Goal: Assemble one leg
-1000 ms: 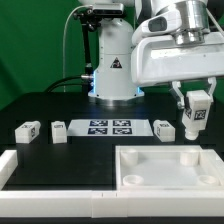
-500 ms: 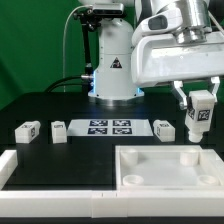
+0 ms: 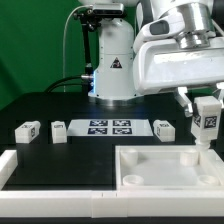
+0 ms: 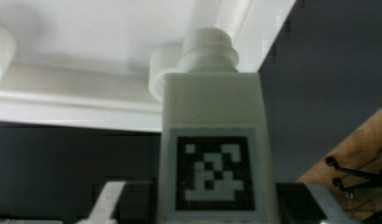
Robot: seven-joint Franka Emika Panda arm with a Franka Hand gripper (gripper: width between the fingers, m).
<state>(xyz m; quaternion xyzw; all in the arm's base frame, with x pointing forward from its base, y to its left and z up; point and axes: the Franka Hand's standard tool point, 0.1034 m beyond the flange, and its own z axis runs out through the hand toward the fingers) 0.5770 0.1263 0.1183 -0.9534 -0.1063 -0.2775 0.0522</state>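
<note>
The jaws are gripping the leg (image 3: pixel 207 120) upright in the air at the exterior view's right, just above the far right corner of the white tray (image 3: pixel 150 172) on the black table (image 3: pixel 40 110). Open table is lying behind it, and another leg (image 3: pixel 164 128) is sitting nearby. The held leg is showing a chunky white body, a black-and-white tag (image 4: pixel 214 172) and a round peg (image 4: pixel 206 45) pointing towards the tray.

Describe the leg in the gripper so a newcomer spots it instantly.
Start at the large white tray-like piece on the exterior view's right. Above its far corner on that side hangs the gripper, shut on the leg. It alone is in the air; the other legs lie on the table.
</note>
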